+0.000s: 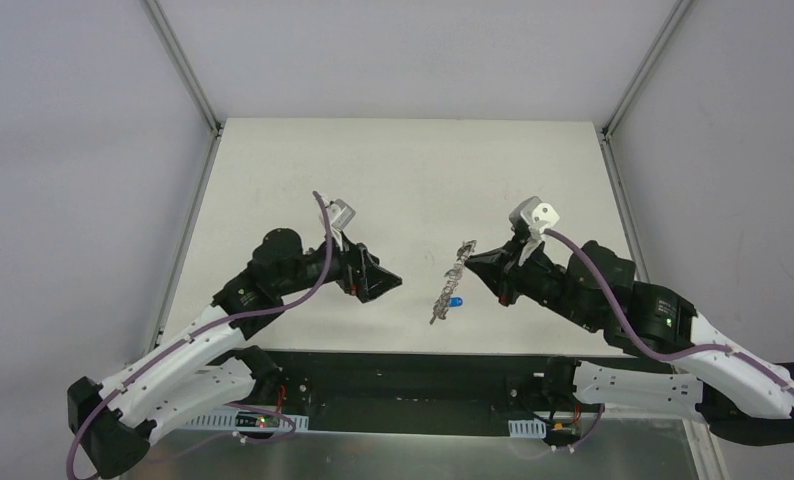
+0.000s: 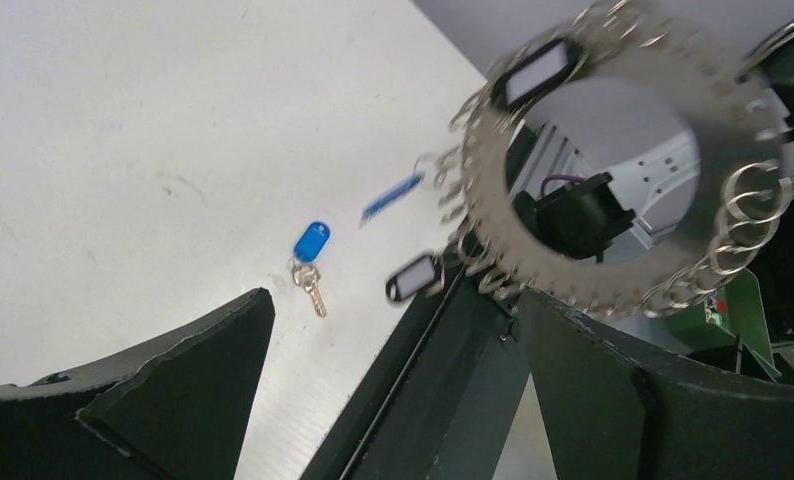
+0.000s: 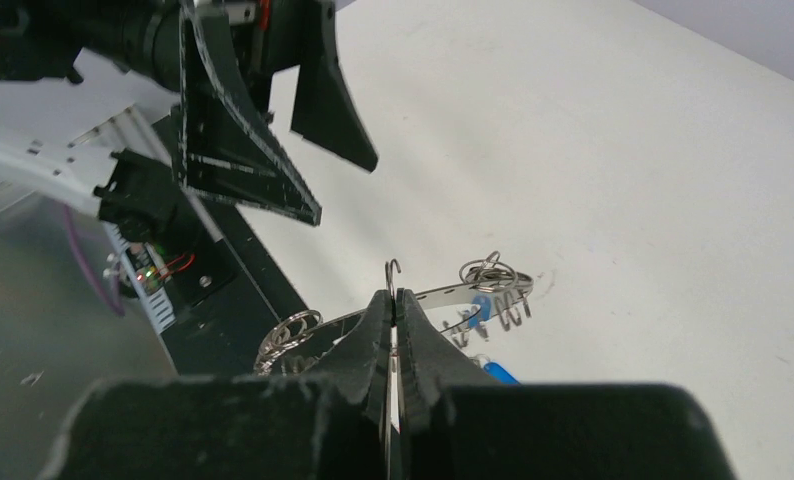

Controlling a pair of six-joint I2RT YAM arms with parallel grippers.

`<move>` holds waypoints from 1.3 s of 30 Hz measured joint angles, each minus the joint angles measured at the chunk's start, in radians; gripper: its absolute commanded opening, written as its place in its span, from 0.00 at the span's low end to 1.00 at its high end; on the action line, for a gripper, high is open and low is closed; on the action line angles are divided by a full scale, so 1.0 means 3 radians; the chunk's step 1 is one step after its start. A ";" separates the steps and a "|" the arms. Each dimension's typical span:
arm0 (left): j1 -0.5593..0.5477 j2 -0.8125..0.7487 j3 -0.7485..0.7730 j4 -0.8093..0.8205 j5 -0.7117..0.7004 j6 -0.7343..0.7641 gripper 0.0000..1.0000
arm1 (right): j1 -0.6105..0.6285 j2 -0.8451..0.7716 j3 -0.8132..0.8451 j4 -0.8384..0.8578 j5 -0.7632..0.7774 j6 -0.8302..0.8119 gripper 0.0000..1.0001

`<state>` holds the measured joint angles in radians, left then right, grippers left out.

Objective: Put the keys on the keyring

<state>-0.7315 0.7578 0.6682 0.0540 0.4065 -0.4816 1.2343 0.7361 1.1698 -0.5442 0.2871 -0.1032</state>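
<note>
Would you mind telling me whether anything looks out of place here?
One blue key lies loose on the table, apart from the keyring, which hangs tilted, pinched at its rim by the right gripper. The left gripper is open and empty.

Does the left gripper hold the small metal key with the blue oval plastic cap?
No, the blue-capped metal key lies on the white table, apart from the open left gripper.

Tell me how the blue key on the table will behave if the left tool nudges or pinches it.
The blue key looks tiny and flat, so it would probably slide, not roll. Its cap, ring and blade look loosely linked, so it likely dangles when lifted. Lying low on the table, it may escape a pinch.
</note>
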 measured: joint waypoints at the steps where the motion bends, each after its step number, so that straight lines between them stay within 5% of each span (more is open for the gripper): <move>1: -0.0001 0.0083 -0.0048 0.0038 -0.0019 -0.0032 0.91 | -0.0001 -0.0010 0.0000 -0.0022 0.0128 0.0048 0.00; 9: -0.0001 0.1066 -0.0203 0.0575 -0.0038 -0.0397 0.86 | -0.0003 -0.0004 0.0028 -0.0327 0.0743 0.0328 0.00; 22: -0.0003 0.2776 -0.0037 0.1531 0.0451 -0.0767 0.70 | -0.0003 -0.0135 0.0132 -0.0641 0.0825 0.0581 0.00; 39: -0.0203 0.3499 0.0538 0.1397 0.0554 -0.0809 0.54 | -0.0003 -0.0223 0.0134 -0.0776 0.0829 0.0632 0.00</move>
<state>-0.7925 1.8076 0.8295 0.4732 0.5728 -0.7242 1.2335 0.6693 1.2098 -0.7769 0.5358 0.0864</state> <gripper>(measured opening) 0.581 0.009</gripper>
